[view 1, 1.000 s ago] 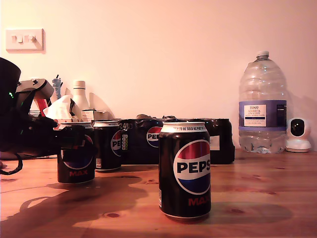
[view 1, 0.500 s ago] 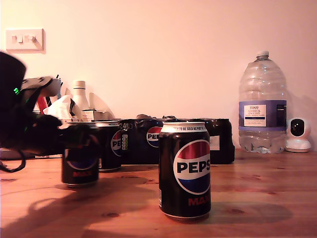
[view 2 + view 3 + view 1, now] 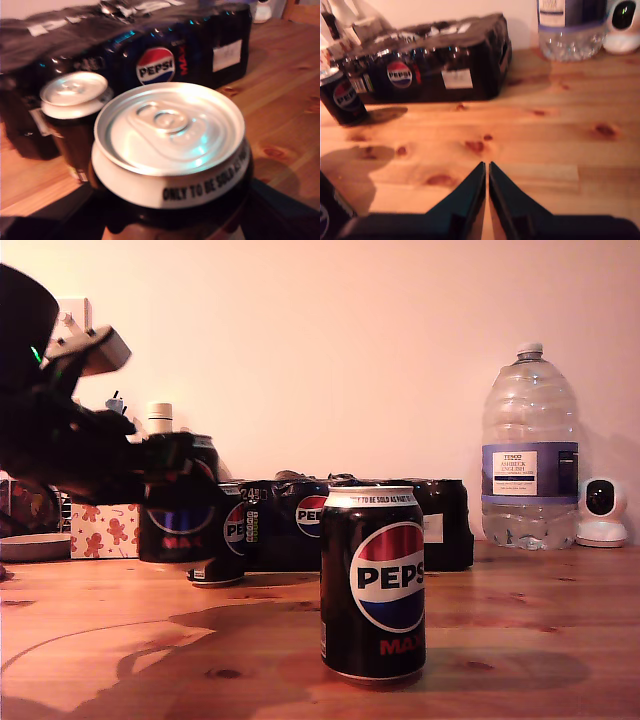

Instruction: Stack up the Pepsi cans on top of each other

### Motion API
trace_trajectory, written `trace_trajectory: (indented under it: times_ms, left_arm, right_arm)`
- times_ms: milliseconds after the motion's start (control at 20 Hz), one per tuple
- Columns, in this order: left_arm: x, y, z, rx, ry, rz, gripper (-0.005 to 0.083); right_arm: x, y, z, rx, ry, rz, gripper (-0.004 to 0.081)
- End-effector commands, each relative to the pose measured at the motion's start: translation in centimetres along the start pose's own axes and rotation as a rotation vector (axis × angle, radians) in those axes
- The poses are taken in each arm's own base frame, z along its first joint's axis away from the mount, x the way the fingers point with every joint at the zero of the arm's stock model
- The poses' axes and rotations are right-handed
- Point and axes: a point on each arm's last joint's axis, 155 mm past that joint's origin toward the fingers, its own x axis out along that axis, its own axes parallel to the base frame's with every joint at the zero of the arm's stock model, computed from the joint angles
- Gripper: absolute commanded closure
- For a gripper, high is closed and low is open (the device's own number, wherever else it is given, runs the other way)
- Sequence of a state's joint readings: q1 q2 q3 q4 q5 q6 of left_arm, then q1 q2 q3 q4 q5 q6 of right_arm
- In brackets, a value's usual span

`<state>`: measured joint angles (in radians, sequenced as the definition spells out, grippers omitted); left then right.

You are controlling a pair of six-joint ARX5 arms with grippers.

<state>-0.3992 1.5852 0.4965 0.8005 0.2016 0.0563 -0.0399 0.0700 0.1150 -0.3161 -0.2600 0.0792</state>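
- Three Pepsi cans show on the wooden desk; a black shrink-wrapped multipack stands behind them by the wall.
- My first gripper comes in from the exterior view's left, pinching the lifted can around its body. That can hangs clear of the desk, upright or nearly so.
- Seen from the first wrist view, the lifted can fills the foreground with its silver lid and pull tab facing up; the gripper's dark fingers are at its sides.
- A second can stands on the desk just beside and behind the lifted one, in front of the multipack. In the first wrist view this second can sits lower, close by, with its lid bare.
- The front can stands alone, upright, nearest the exterior camera, well apart from the other two.
- My second gripper hovers over bare wood with its fingertips pressed together and nothing between them. I cannot find it in the exterior view.
- A large clear water bottle and a small white camera stand at the exterior view's right, by the wall.
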Motion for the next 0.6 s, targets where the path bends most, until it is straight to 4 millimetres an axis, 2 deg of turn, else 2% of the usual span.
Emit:
trace_trajectory:
  times_ms: [0,300,550]
  left_arm:
    - [-0.6,-0.3,2.4,0.019,-0.065,-0.005,0.0344]
    - [-1.5,-1.7,3.8,0.029,-0.080,-0.035,0.0344]
    - [-2.4,-4.0,5.4,0.037,-0.107,-0.096,0.0344]
  right_arm:
    - [0.2,-0.2,-0.9,0.011,0.022,-0.005,0.0782]
    - [0.2,-0.3,-1.3,0.014,0.035,-0.006,0.0782]
    - [0.1,-0.3,-2.9,0.031,0.098,-0.011,0.0782]
